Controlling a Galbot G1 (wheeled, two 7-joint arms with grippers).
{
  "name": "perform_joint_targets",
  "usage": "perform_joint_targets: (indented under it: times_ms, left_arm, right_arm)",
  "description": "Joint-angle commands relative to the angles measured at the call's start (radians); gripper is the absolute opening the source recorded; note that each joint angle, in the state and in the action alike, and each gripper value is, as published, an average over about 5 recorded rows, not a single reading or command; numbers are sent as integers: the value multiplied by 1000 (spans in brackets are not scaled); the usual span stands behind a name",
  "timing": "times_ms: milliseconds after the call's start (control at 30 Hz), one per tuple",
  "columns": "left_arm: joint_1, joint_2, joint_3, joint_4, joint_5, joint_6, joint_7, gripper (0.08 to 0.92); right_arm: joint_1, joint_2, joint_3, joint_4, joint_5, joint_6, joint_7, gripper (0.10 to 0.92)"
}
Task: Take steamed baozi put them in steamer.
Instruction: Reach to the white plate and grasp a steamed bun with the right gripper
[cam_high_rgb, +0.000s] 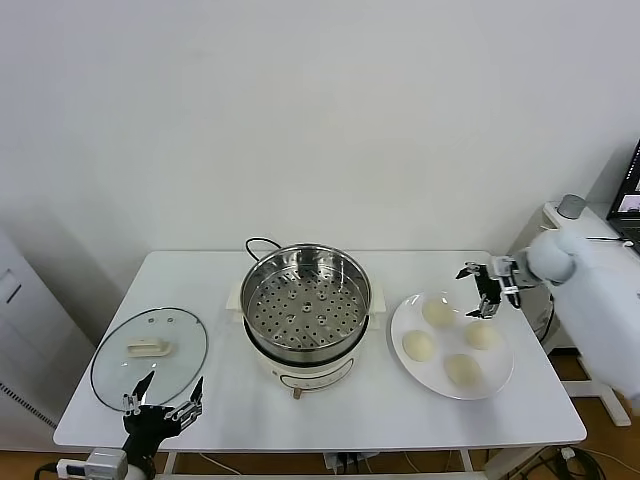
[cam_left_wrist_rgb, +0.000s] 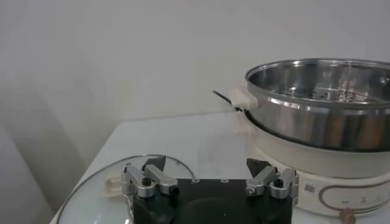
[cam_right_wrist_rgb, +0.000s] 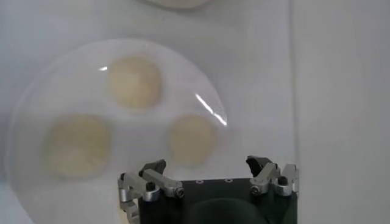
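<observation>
The steel steamer (cam_high_rgb: 305, 300) with a perforated floor stands empty on its white cooker base (cam_high_rgb: 300, 372) at the table's middle. Four cream baozi lie on a white plate (cam_high_rgb: 404, 318) to its right: one far (cam_high_rgb: 437, 313), one right (cam_high_rgb: 481, 334), one left (cam_high_rgb: 418, 346), one near (cam_high_rgb: 462, 369). My right gripper (cam_high_rgb: 478, 290) hovers open and empty over the plate's far right edge, above the right baozi. The right wrist view shows three baozi (cam_right_wrist_rgb: 134, 81) (cam_right_wrist_rgb: 78, 145) (cam_right_wrist_rgb: 192, 139) below my right gripper (cam_right_wrist_rgb: 207, 167). My left gripper (cam_high_rgb: 163, 400) is parked open at the front left.
A round glass lid (cam_high_rgb: 150, 355) with a cream handle (cam_high_rgb: 150, 349) lies flat at the front left, just beyond my left gripper (cam_left_wrist_rgb: 207, 165). The steamer (cam_left_wrist_rgb: 320, 103) shows in the left wrist view too. A black cord (cam_high_rgb: 255, 243) runs behind the steamer. A white wall stands behind.
</observation>
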Motion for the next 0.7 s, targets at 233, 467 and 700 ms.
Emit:
perform_joint_targets:
  times_ms: [233, 467, 700]
  left_arm:
    - [2, -22, 3, 8, 4, 0, -1, 823]
    - [3, -27, 12, 9, 8, -1, 0, 823]
    - [2, -25, 12, 12, 9, 1, 1, 823]
  right_arm:
    - [54, 182, -6, -214, -234, 30, 38, 823]
    - [40, 191, 37, -242, -280, 34, 62, 823]
    - [26, 206, 60, -270, -251, 26, 102, 823]
